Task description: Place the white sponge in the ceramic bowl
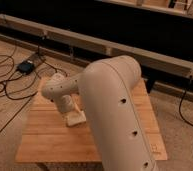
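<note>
The white sponge [75, 119] is a cream block lying on the wooden table [45, 142], near its middle. My gripper [68, 108] comes down from the white wrist [56, 90] and sits right at the sponge's left upper edge; I cannot tell if it touches it. My big white arm [115, 110] fills the foreground and covers the right half of the table. The ceramic bowl is hidden behind the arm.
Black cables [5, 90] and a small dark box [26, 66] lie on the floor to the left of the table. A long low rail [90, 42] runs across behind the table. Another cable [190, 115] lies on the right.
</note>
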`<state>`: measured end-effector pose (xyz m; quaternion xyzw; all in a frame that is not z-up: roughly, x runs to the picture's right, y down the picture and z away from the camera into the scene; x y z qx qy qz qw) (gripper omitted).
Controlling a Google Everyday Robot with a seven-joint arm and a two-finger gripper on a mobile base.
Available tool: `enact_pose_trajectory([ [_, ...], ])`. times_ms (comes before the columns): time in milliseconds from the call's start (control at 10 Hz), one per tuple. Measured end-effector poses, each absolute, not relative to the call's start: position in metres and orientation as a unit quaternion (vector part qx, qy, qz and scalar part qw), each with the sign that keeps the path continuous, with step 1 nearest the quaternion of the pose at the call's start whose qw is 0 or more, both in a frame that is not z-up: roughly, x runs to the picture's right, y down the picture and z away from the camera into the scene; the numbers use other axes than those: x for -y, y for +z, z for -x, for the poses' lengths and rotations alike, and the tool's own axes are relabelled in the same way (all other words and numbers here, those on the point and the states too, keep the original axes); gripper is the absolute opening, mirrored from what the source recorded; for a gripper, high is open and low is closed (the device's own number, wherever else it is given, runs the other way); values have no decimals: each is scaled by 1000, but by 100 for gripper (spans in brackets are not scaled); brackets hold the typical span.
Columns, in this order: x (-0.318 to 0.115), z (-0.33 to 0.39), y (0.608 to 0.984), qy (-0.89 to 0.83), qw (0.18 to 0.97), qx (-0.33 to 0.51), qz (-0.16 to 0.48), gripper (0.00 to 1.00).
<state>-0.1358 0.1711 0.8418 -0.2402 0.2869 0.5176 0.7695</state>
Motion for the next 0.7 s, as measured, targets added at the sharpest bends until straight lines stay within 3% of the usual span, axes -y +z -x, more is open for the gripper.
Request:
enact_pose_trajectory([
  [600, -177, 138, 855, 502, 778, -311, 214, 64],
  [700, -178, 138, 856, 499, 780, -314, 211, 57],
])
